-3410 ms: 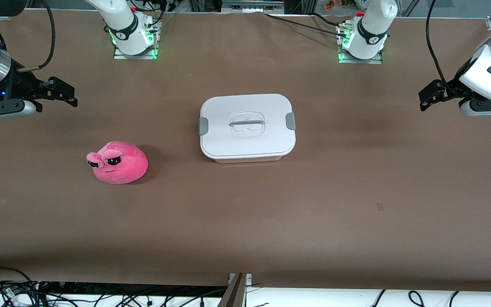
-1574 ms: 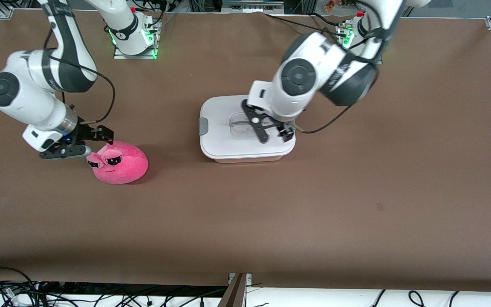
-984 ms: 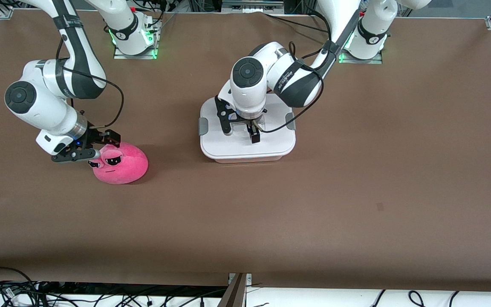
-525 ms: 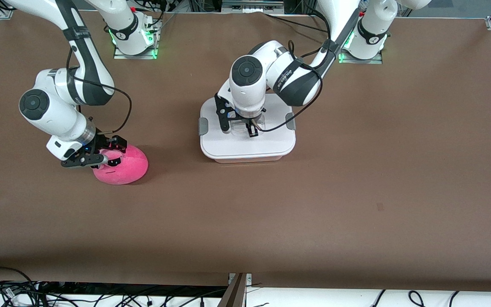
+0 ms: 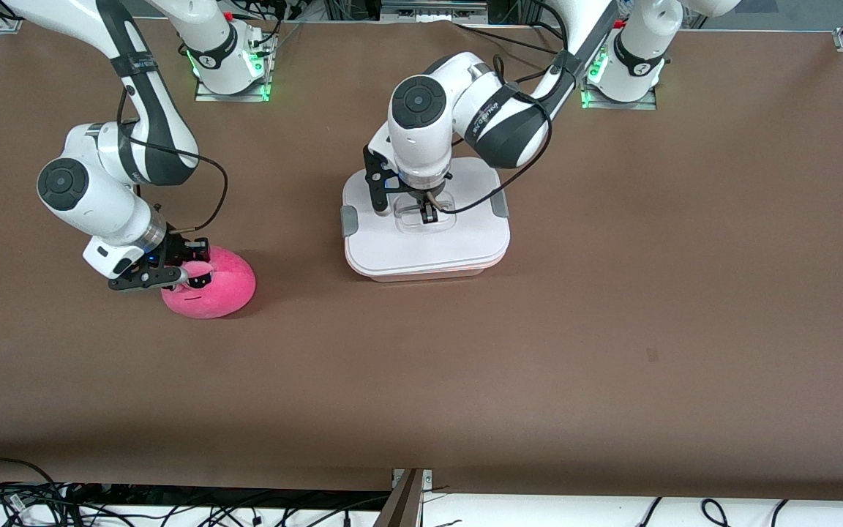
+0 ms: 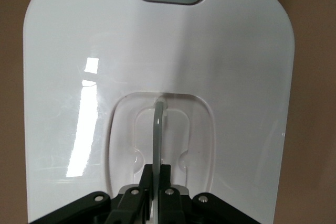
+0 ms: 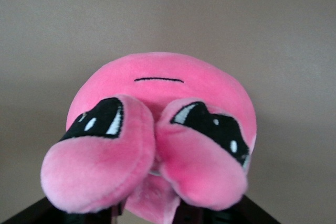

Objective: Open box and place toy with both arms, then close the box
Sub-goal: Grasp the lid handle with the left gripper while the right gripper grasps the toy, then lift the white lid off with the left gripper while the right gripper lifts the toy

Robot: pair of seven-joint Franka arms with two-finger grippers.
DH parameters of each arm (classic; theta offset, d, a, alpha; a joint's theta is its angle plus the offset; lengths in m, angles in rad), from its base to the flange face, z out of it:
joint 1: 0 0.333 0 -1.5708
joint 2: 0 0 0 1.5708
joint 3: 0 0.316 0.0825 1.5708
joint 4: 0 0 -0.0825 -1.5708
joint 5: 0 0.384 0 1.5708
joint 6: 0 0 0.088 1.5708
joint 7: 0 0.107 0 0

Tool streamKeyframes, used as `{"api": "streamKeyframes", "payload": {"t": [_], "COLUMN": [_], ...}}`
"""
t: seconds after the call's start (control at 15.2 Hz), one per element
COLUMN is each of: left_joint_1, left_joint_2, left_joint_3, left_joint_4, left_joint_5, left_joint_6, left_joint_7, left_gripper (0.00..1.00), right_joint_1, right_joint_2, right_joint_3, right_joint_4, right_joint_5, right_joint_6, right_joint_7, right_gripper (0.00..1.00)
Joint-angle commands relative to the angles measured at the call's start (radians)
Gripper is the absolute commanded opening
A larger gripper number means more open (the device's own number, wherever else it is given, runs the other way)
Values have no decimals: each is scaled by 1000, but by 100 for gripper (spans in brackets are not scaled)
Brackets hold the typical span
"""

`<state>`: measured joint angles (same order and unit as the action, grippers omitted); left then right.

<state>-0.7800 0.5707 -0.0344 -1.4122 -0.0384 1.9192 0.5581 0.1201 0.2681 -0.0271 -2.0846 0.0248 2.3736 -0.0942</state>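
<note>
The box [image 5: 425,275] stands mid-table, its pale pink rim showing under the white lid [image 5: 465,241]. My left gripper [image 5: 429,214] is over the lid's middle, shut on the grey handle [image 6: 157,124] in the lid's recess; in the left wrist view the gripper [image 6: 156,174] has the thin handle bar clamped between both fingers. The lid sits slightly raised off the tub. The hot-pink toy [image 5: 220,289] lies toward the right arm's end of the table. My right gripper [image 5: 187,268] is down on the toy's eye end, and in the right wrist view it [image 7: 149,203] is closing on plush below the two bulging eyes of the toy [image 7: 163,77].
Both arm bases [image 5: 227,69] [image 5: 623,73] stand along the table's edge farthest from the front camera. Loose cables [image 5: 26,498] and a metal bracket [image 5: 407,494] lie at the table's edge nearest the front camera. Bare brown tabletop [image 5: 612,329] surrounds the box and toy.
Both arms came in from the table ends. The left gripper closed on the lid handle and the lid has risen a little. The right gripper settled onto the toy's eye end.
</note>
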Motion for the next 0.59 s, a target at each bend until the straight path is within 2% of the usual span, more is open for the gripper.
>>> {"api": "streamKeyframes", "payload": {"t": [0.0,0.13,0.26,0.39,0.52], "left_joint_1": [-8,1,22,91,169], "left_joint_2": [-60,-115,-170,-215,-244], "left_joint_3": [-2,-7,1,-4,1], "left_joint_4": [-27,-25,-19,-17,-10], "left_joint_5": [18,18,18,18,18], "left_joint_6": [-48,-130,-244,-349,-455], "left_joint_7": [16,19,20,51,178], "left_gripper": [0,0,0,0,0], "right_joint_1": [-4,-2,-2,-2,1], "right_joint_2": [-9,-15,-23,-24,-23], "right_joint_3": [1,1,6,9,12], "right_joint_4": [0,24,87,176,262], "right_joint_5": [1,1,-3,-5,-8], "right_joint_6": [-4,-34,-127,-248,-347], "right_joint_7": [-21,-28,-42,-93,-191], "right_gripper": [0,0,0,0,0]}}
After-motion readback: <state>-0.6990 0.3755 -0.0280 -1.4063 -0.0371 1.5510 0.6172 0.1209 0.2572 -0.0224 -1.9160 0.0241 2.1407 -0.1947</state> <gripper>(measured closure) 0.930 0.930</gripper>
